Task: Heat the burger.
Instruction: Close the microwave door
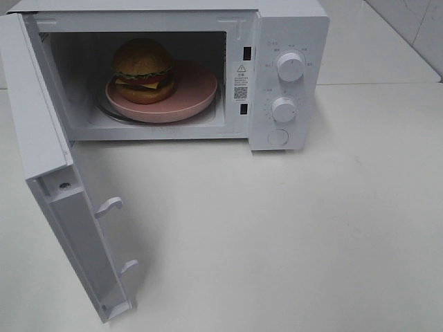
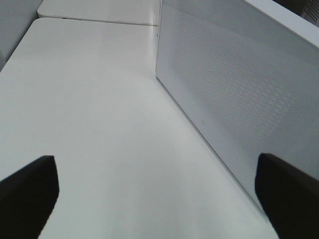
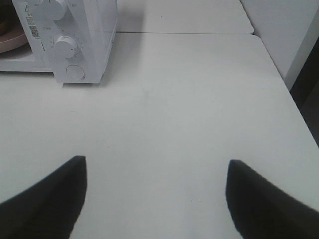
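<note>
The burger (image 1: 143,70) sits on a round pink plate (image 1: 197,93) inside the white microwave (image 1: 291,28), whose door (image 1: 41,138) stands swung wide open to the left. Neither arm shows in the exterior high view. In the left wrist view my left gripper (image 2: 157,199) is open and empty, hovering over the table beside the perforated outer face of the door (image 2: 239,94). My right gripper (image 3: 154,199) is open and empty above bare table, well to the right of the microwave's control panel (image 3: 70,45). An edge of the pink plate (image 3: 10,42) shows there.
Two round knobs (image 1: 289,66) (image 1: 284,108) and a round button (image 1: 277,137) sit on the microwave's front right panel. The white table (image 1: 291,235) stretches in front; its right edge (image 3: 284,84) drops off near a wall.
</note>
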### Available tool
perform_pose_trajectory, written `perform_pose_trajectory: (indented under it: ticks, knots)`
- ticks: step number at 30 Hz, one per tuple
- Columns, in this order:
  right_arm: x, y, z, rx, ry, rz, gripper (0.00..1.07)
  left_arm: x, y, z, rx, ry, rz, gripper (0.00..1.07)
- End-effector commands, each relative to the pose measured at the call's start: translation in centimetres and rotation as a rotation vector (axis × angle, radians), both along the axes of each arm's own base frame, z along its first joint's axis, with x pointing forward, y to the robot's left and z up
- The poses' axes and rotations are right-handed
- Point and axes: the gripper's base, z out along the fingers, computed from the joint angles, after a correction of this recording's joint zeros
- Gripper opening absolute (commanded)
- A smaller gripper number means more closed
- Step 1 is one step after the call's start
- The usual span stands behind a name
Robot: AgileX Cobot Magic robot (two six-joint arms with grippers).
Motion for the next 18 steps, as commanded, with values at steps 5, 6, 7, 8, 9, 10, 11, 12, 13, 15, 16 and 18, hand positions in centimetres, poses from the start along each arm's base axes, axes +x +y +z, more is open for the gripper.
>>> perform_pose_trajectory:
  ticks: [5, 6, 7, 8, 9, 10, 11, 12, 13, 15, 16, 18]
  knots:
    - [-0.3, 0.0, 0.0, -0.007, -0.029, 0.002, 0.73, 1.0, 0.0, 1.9, -0.021, -0.09, 0.011, 0.96]
    - [-0.3, 0.0, 0.0, -0.007, -0.029, 0.002, 0.73, 1.6, 0.0, 2.1, -0.022, -0.09, 0.014, 0.9]
    - [-0.3, 0.0, 0.0, -0.007, -0.029, 0.002, 0.73, 1.9, 0.0, 2.1, -0.022, -0.086, 0.015, 0.87]
    - [-0.3, 0.0, 0.0, -0.007, -0.029, 0.002, 0.73, 1.9, 0.0, 2.1, -0.022, -0.086, 0.015, 0.87]
    - [-0.3, 0.0, 0.0, -0.007, -0.029, 0.002, 0.73, 2.7, 0.1, 2.3, -0.023, -0.065, 0.018, 0.77]
    - [-0.3, 0.0, 0.0, -0.007, -0.029, 0.002, 0.73, 3.0, 0.1, 2.3, -0.022, -0.06, 0.019, 0.7]
    - [-0.3, 0.0, 0.0, -0.007, -0.029, 0.002, 0.73, 3.0, 0.1, 2.3, -0.022, -0.06, 0.019, 0.7]
    - [-0.3, 0.0, 0.0, -0.007, -0.029, 0.002, 0.73, 3.8, 0.1, 2.4, -0.022, -0.045, 0.023, 0.57]
    - [-0.3, 0.0, 0.0, -0.007, -0.029, 0.002, 0.73, 3.8, 0.1, 2.4, -0.022, -0.045, 0.023, 0.57]
    - [-0.3, 0.0, 0.0, -0.007, -0.029, 0.002, 0.73, 5.1, 0.2, 2.6, -0.025, -0.033, 0.027, 0.35]
    - [-0.3, 0.0, 0.0, -0.007, -0.029, 0.002, 0.73, 5.1, 0.2, 2.6, -0.025, -0.033, 0.027, 0.35]
    - [-0.3, 0.0, 0.0, -0.007, -0.029, 0.002, 0.73, 6.8, 0.3, 2.7, -0.028, -0.065, 0.038, 0.04]
